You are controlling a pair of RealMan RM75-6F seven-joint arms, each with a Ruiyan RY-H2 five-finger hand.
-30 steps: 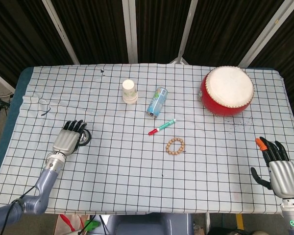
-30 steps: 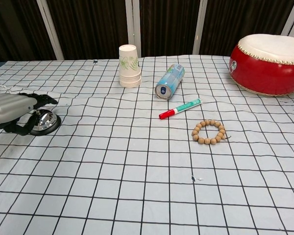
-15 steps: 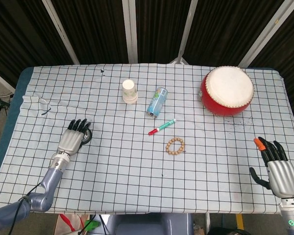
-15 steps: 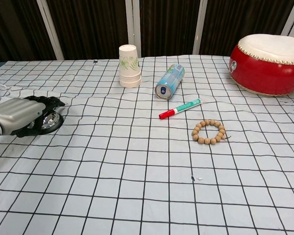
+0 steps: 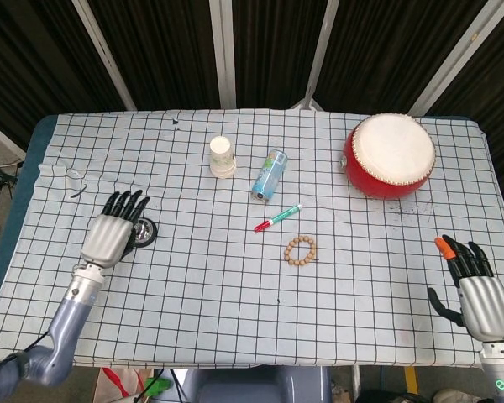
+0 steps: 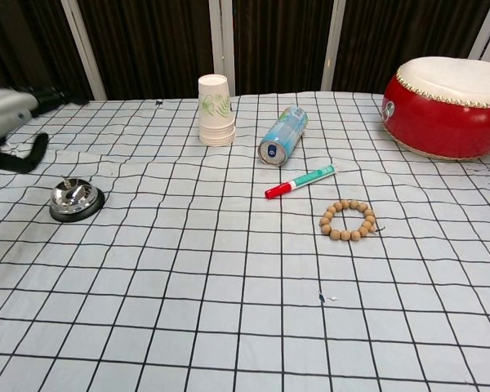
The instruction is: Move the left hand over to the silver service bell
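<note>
Left hand (image 5: 109, 237), fingers spread and holding nothing, hovers above the tabletop (image 5: 193, 294). At its 3 o'clock, partly beneath it, sits the silver domed service bell (image 6: 76, 198) on a black base, polished and upright.

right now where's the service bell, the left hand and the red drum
service bell (image 6: 76, 198), chest view, on its silver dome
left hand (image 5: 111, 233), head view, on the back of the hand
red drum (image 5: 392, 149), head view, on its pale drumhead
</note>
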